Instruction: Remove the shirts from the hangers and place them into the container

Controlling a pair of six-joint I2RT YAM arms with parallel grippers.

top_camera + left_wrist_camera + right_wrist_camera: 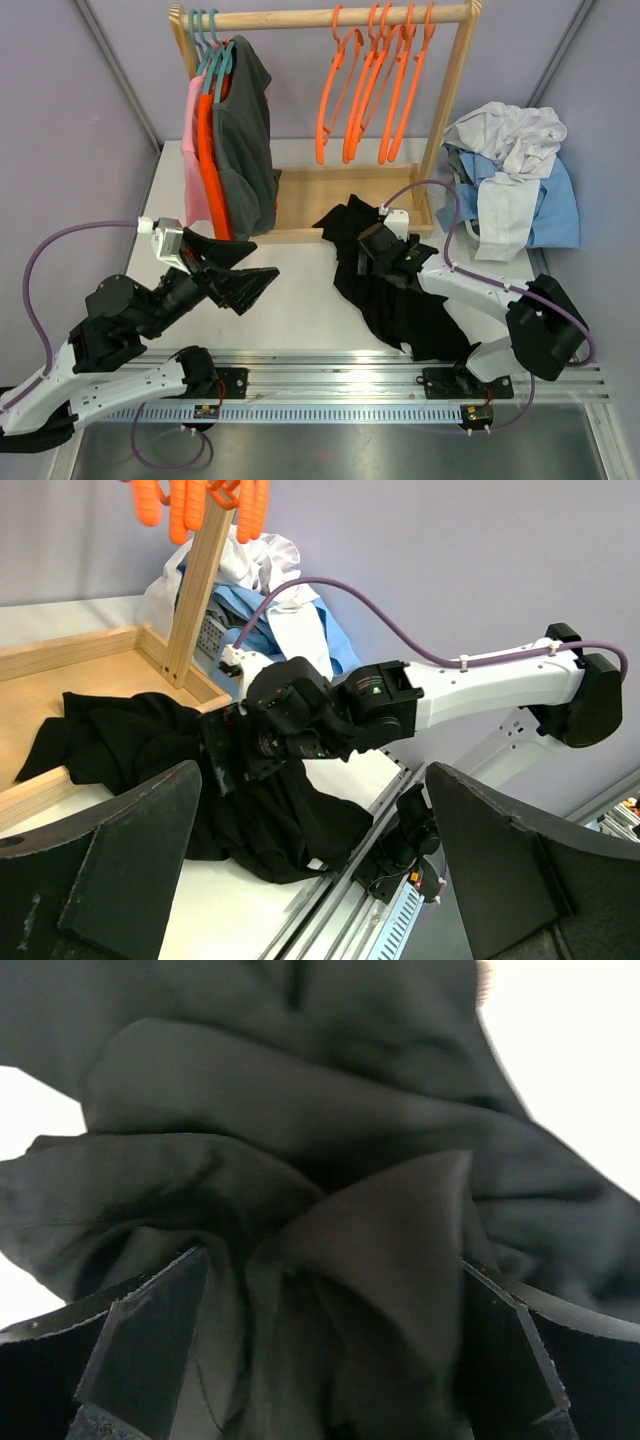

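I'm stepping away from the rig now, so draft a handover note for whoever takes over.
Left claw: open, empty, above the table.
Right claw: open, fingers either side of the crumpled black fabric shirt lying on the table.
Done: white collared shirt and light blue shirt piled at the right on the white-rimmed bin; bright orange plastic hangers bare.
Left: bin the black shirt; pink shirt, orange shirt and dark grey shirt hang on teal hangers.

Bare table (300,300) left of black shirt (390,312) heap
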